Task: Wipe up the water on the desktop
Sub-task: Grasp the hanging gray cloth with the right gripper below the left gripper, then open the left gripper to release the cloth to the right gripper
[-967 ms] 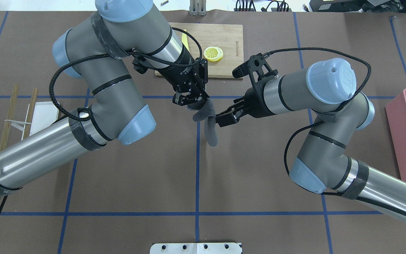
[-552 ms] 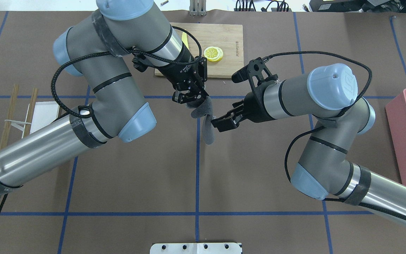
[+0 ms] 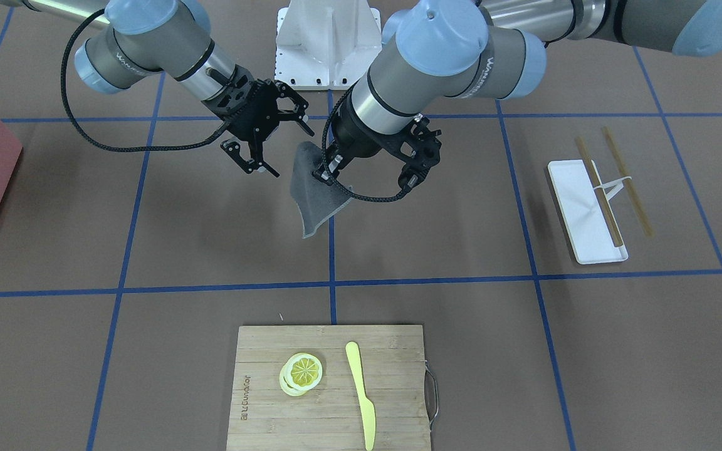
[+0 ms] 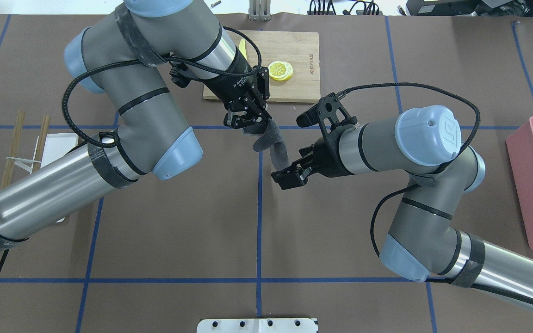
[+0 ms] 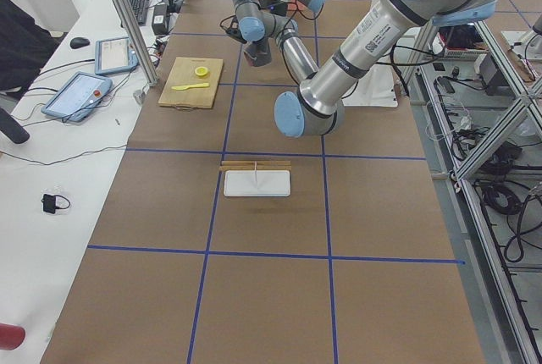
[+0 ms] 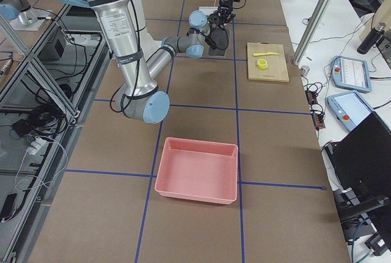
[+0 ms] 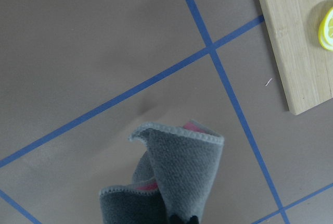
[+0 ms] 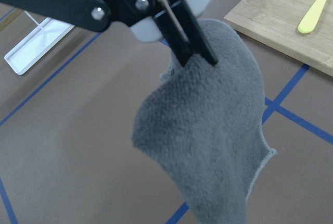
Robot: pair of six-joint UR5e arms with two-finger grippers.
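**Illumination.** Bright, even and diffuse from above in all views. The matte desktop point(image 4: 178, 231) returns no glare. Shadows beneath the arms are faint and soft-edged.

**Glare.** Long white streaks run along the polished tube of the left arm point(image 4: 40, 199). The white tray point(image 3: 577, 216) is nearly washed out, with little surface detail. The strip beyond the table's far edge is blown white in the overhead view.

**Focus.**
- Left wrist view: the grey cloth point(image 7: 182, 177) is slightly soft at the bottom edge, and the tape lines are crisp.
- Right wrist view: the left gripper point(image 8: 195, 54) is close and blurred, the cloth's nap is legible, and the bamboo cutting board point(image 8: 291, 15) behind is soft.

**Distortion.** Both side views are wide-angle, with the table's edges converging strongly.
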